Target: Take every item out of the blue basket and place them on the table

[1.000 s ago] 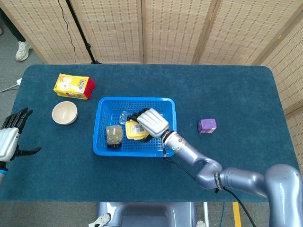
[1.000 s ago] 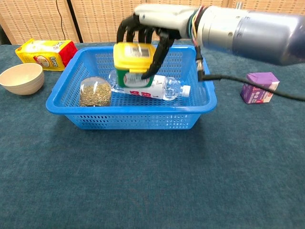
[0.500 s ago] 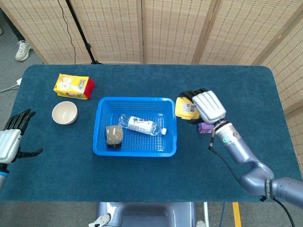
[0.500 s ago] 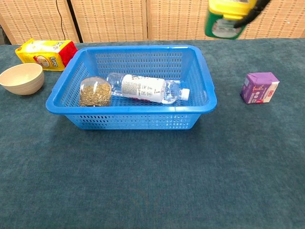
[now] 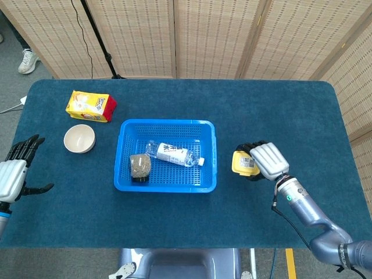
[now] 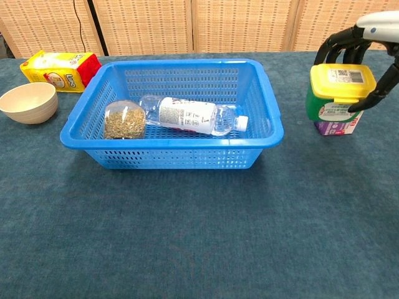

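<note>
Carried clear of the blue basket (image 5: pixel 167 183) now, yellow-lidded tub (image 6: pixel 337 93) gripped in right hand (image 5: pixel 266 160), left hand (image 5: pixel 13 176) spread wide, holding nothing.

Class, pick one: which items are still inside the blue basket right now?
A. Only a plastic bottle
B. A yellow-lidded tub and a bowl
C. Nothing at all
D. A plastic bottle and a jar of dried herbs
D: the plastic bottle and the jar of dried herbs lie inside the blue basket, while the right hand holds the yellow-lidded tub outside it.
</note>
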